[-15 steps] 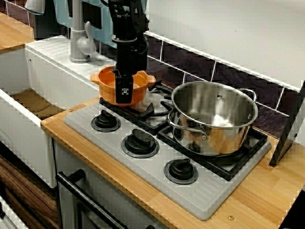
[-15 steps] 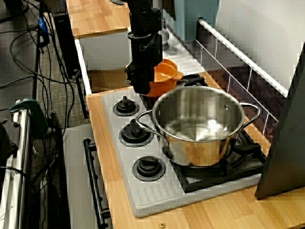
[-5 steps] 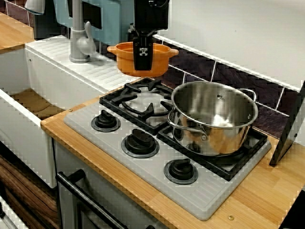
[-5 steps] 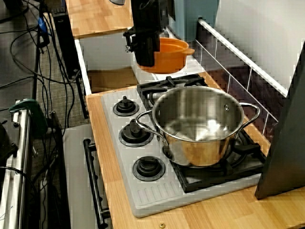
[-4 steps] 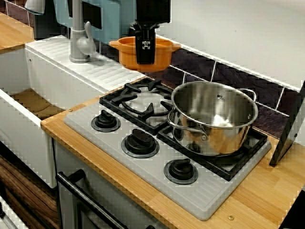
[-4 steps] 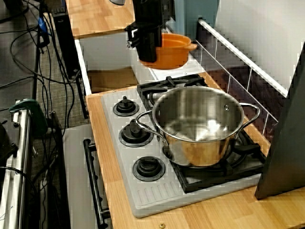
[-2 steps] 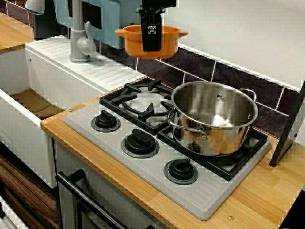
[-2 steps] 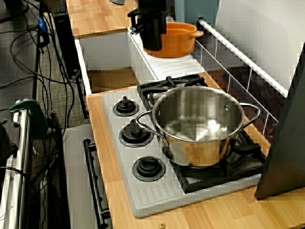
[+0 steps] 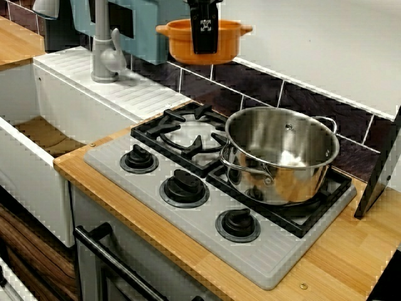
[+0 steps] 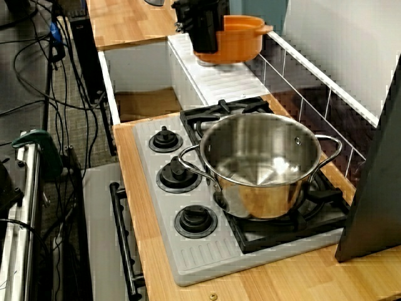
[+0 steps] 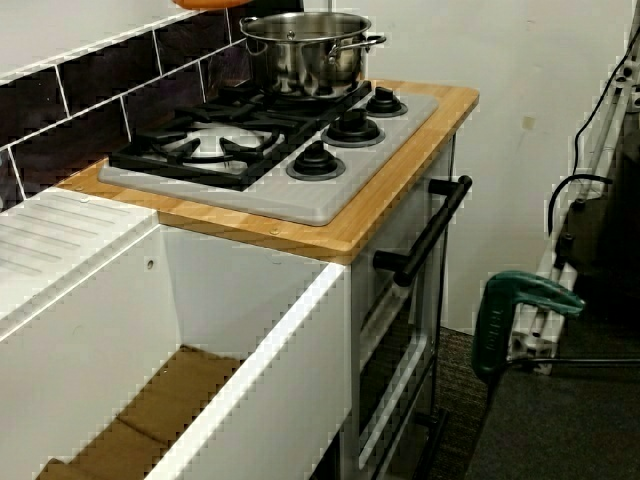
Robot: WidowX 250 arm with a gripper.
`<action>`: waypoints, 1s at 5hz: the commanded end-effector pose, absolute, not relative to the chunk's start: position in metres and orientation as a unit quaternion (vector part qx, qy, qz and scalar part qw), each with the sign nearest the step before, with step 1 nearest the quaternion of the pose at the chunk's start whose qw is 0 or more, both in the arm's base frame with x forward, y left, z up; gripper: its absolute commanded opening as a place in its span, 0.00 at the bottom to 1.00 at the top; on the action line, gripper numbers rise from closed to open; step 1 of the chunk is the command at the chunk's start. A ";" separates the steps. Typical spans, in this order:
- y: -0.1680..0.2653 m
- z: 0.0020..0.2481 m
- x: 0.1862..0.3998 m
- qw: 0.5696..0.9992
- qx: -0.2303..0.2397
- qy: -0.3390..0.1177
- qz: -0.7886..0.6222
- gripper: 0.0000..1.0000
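While the black robot gripper (image 9: 204, 39) pinches the rim of the small round orange pot (image 9: 178, 42), the pot hangs high at the top middle of the front view. Its hold is only on one thin edge, so the pot might tip, slip, and drop onto the black stove grate (image 9: 188, 133) or bang the big shiny steel pot (image 9: 282, 157).

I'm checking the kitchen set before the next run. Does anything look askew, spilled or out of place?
Only the orange pot: it hangs level in mid-air before the tiled wall, gripper clamped on its rim. The steel pot sits squarely on its grate; nothing spilled.
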State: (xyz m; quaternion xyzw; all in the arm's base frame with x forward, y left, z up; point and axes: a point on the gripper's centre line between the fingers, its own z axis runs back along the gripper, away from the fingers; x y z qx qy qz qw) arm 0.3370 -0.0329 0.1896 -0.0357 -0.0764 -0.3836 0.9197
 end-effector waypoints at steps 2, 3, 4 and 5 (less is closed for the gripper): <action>-0.021 0.246 0.328 0.915 -0.021 -0.136 -0.380 0.00; -0.018 0.243 0.328 0.915 -0.015 -0.135 -0.379 0.00; -0.017 0.229 0.332 0.919 -0.013 -0.119 -0.376 0.00; -0.015 0.218 0.340 0.925 -0.010 -0.104 -0.367 0.00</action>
